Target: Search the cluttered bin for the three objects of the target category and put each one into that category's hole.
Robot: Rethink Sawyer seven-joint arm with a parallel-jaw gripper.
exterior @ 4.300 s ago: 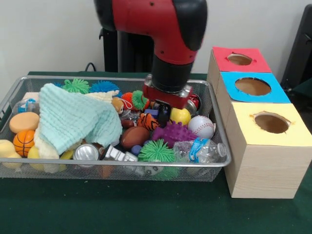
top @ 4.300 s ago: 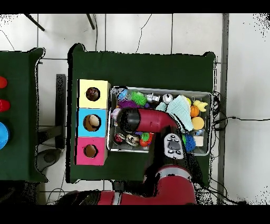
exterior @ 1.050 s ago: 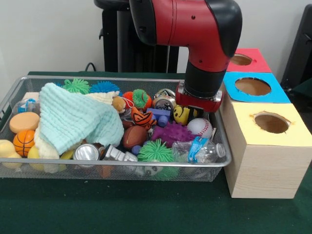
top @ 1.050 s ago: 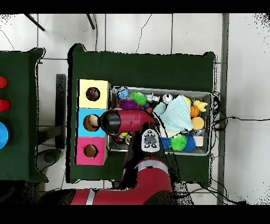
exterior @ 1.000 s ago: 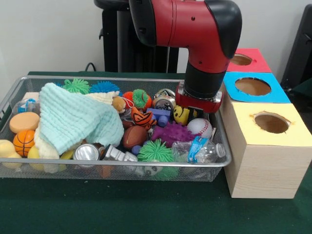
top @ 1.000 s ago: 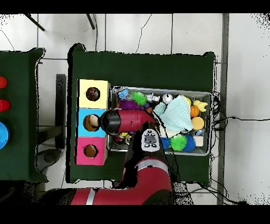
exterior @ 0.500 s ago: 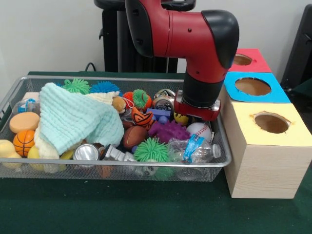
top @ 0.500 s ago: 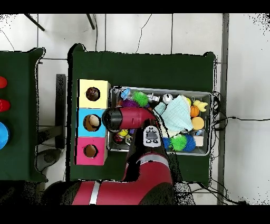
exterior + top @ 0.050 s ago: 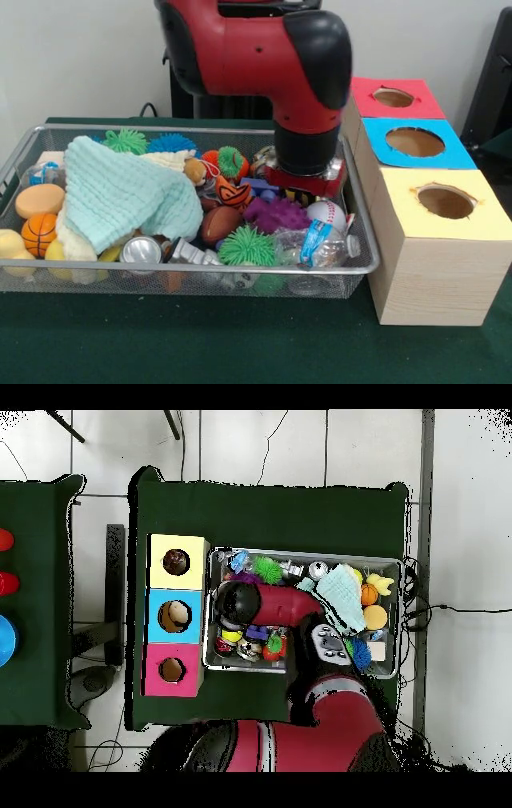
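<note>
The red arm's tool (image 9: 302,189) is low in the wire bin (image 9: 200,276), right over a yellow ball (image 9: 300,196) next to the baseball (image 9: 328,214). I cannot tell if it grips anything. The three boxes with holes (image 9: 432,200) sit at 3 o'clock.

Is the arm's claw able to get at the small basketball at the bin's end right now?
Probably yes: the basketball lies uncovered beside the green cloth, nothing on top, though the claw is low at the other end.

The hand (image 9: 302,190) is buried among toys in the wire bin (image 9: 200,276), its fingers hidden in both views.
</note>
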